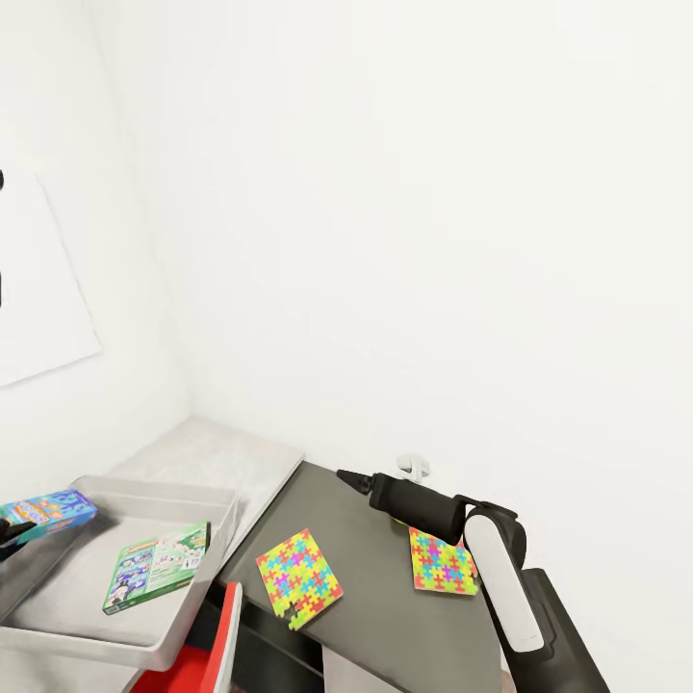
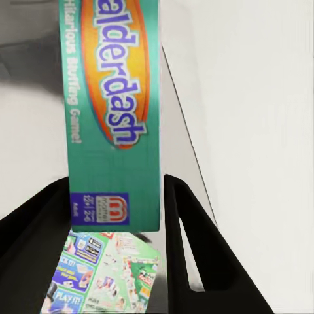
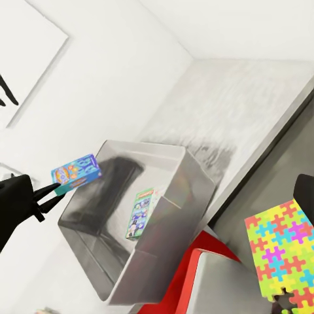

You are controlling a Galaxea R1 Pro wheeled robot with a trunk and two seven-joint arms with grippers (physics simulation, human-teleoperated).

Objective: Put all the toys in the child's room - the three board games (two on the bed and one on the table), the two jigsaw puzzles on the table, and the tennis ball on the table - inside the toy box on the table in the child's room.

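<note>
One board game (image 1: 159, 566) already lies flat in the toy box (image 1: 217, 539), and I hold a second game (image 1: 46, 511) over the bin's far-left edge with my left gripper (image 1: 10, 534), its fingers (image 2: 190, 248) pinched on the box's end. I judge this to be the step of dropping the second game into the bin. What comes next is simple: lower it a little, keep it inside the rim and off the game below, then part the fingers. It hangs out past the fingers, so it may tip as it falls.

Both jigsaw puzzles (image 1: 298, 576) lie on the dark table (image 1: 385, 616), just beside the bin. The nearer-right puzzle (image 1: 442, 562) is partly under my right arm (image 1: 500, 577). A touch of yellow-green shows just under that arm's dark forearm, likely the tennis ball (image 1: 397, 521), but too little shows to be sure. I cannot tell whether my right gripper (image 1: 348, 477) is spread or pressed together.

My left wrist view looks along the held box, with its teal side and blue lettering (image 2: 116, 98) clear, and the printed cover of the game below (image 2: 104, 275) is directly beneath. The right wrist view gives the side look: held game (image 3: 77, 171) up above the bin (image 3: 190, 176), well clear of its floor, with the other game (image 3: 140, 212) resting inside. The head view alone sets both puzzles beside the bin.
</note>
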